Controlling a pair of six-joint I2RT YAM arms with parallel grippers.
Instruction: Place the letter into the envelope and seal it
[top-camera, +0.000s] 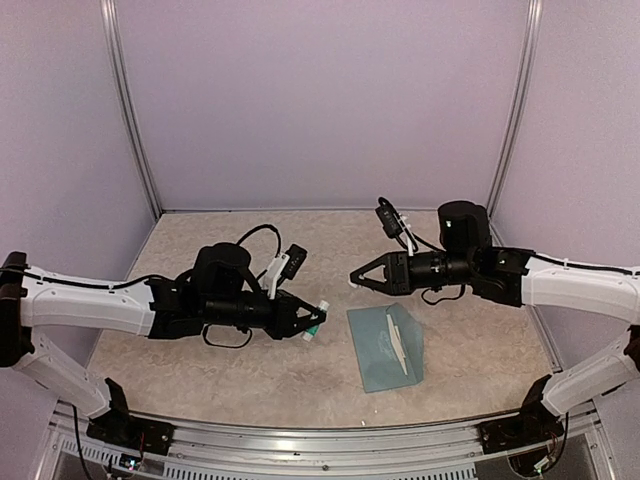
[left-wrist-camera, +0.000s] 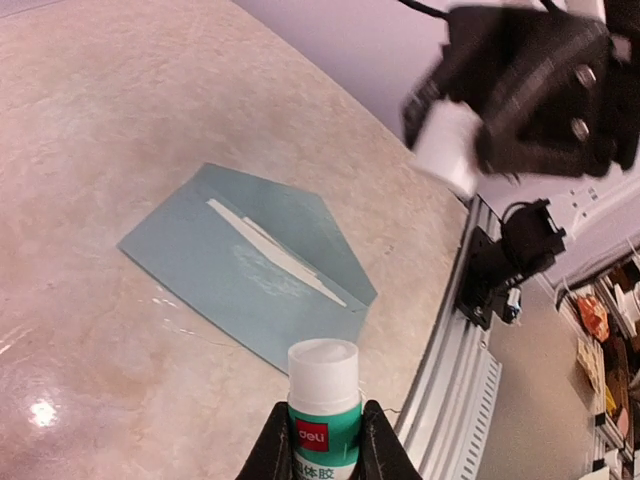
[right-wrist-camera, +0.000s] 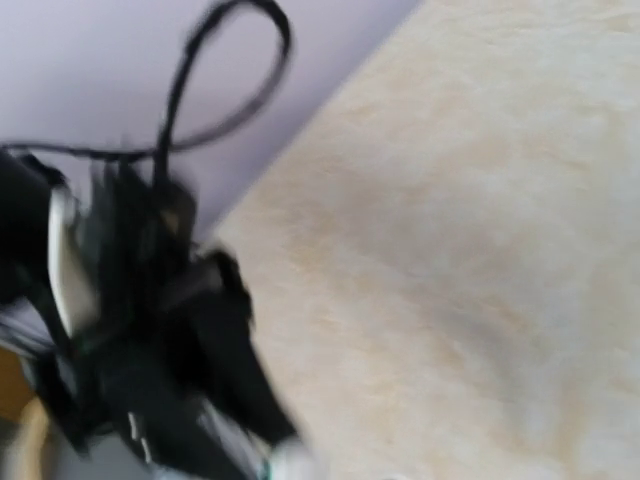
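Envelope flap next, probably: draw the uncapped glue stick, pinched between the left fingers, lightly along the flap edges. Keep paste off the letter, a pale sliver at the mouth. Lower the right fingers, nearly closed on something small just beyond the far edge, to pin the paper. Muted teal, flat on the worktop, right of centre, flap open.

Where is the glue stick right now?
In the top view, the glue stick is pinched in the left hand, just left of the teal envelope.
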